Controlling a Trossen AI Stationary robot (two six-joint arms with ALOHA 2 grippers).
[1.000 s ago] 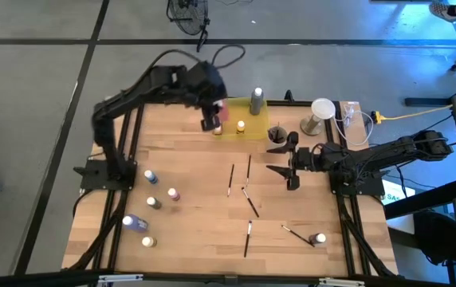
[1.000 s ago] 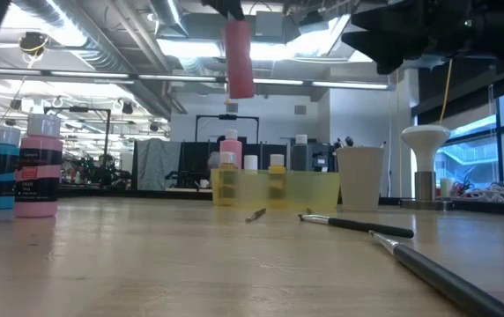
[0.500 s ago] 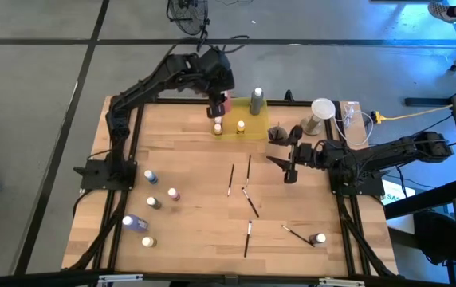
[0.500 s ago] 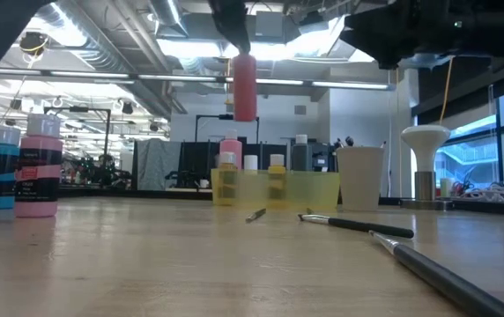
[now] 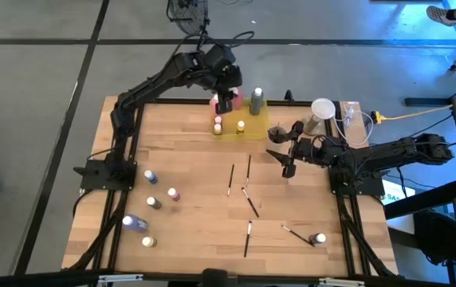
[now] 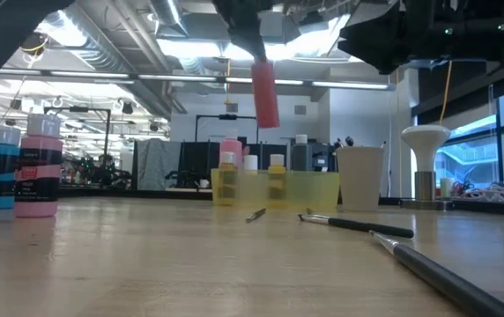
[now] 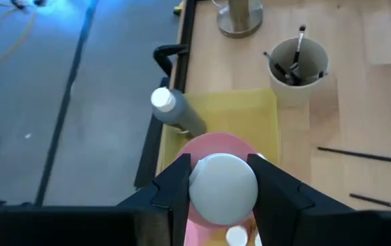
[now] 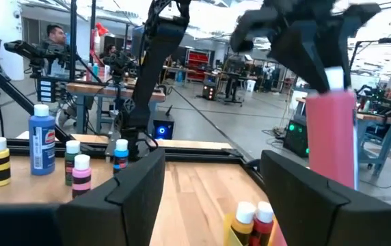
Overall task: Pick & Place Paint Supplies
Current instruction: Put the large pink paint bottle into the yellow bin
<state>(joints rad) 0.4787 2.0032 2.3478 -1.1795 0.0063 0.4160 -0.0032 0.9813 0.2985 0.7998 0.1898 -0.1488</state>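
Note:
My left gripper [image 5: 226, 100] is shut on a pink paint bottle [image 6: 265, 95] with a white cap, held in the air over the translucent yellow tray [image 5: 253, 121] at the table's far edge. The bottle also shows in the right wrist view [image 8: 332, 140]. Three small bottles [image 5: 218, 126] and a grey bottle [image 5: 257, 100] stand in the tray. Several thin paintbrushes [image 5: 231, 179] lie flat on the table's middle. My right gripper [image 5: 285, 155] hangs open and empty right of the tray, near the cup [image 7: 297, 68] that holds brushes. My left gripper pinches the bottle's white cap [image 7: 223, 188] between its two fingers [image 7: 175, 188], one on each side. The fingers slant down from above. The pink body [image 7: 216, 145] hangs below them, slightly tilted, clear of the tray and the bottles in it.
Several paint bottles [image 5: 150, 177] stand on the table's left side, and one more [image 5: 318, 238] at the near right beside a brush. A white lamp-like stand [image 5: 321, 112] and cables lie at the far right. Two bottles [image 6: 23, 167] stand close to the low camera.
My left gripper has carried the pink bottle toward the table's far right and somewhat down, from beside the tray's left end to over the tray. The wrist has rolled, and the bottle now hangs tilted instead of upright.

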